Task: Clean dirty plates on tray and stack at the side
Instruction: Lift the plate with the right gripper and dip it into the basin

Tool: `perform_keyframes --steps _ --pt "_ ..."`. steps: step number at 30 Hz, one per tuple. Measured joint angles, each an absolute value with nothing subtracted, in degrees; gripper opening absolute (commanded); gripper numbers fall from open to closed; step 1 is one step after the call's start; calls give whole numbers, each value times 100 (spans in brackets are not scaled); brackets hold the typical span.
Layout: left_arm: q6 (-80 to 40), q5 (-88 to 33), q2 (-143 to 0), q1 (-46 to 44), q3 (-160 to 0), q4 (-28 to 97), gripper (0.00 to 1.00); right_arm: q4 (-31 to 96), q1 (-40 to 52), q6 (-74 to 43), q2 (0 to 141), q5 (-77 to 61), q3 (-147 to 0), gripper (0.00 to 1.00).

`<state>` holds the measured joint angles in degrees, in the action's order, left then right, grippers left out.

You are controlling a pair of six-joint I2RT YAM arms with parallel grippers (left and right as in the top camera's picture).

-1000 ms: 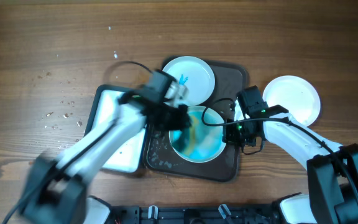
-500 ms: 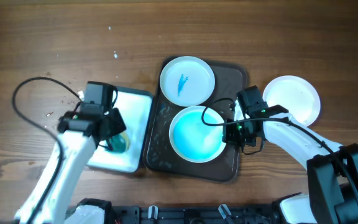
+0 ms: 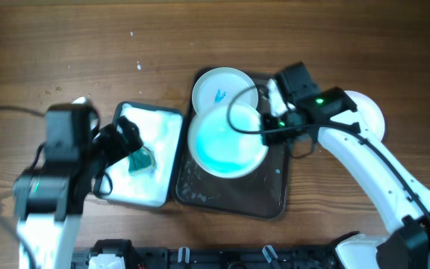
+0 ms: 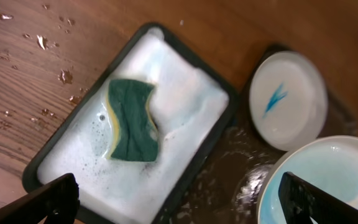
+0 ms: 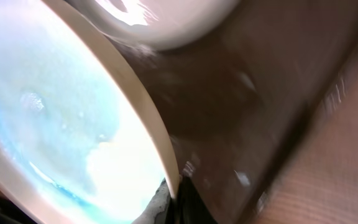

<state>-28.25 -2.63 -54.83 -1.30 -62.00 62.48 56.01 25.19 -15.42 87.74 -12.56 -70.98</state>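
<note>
Right gripper (image 3: pixel 269 127), three plates (image 3: pixel 226 143), two trays (image 3: pixel 234 193)

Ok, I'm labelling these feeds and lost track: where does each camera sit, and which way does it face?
Overhead: above the table, looking straight down on the dark tray, white tray, left arm and right arm.
Left wrist: on the left arm, looking down at the sponge in foam; its fingers show at the bottom corners.
Right wrist: on the right arm, close along the smeared plate; the right gripper pinches its rim.
Shared: overhead and left wrist both show the sponge and blue-streaked plate.
</note>
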Motion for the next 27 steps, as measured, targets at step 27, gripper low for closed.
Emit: perform_keyframes --steps 27 --pt "-2971 -456 -3721 93 -6211 7334 100 545 6534 1693 10103 3688 -7395 4"
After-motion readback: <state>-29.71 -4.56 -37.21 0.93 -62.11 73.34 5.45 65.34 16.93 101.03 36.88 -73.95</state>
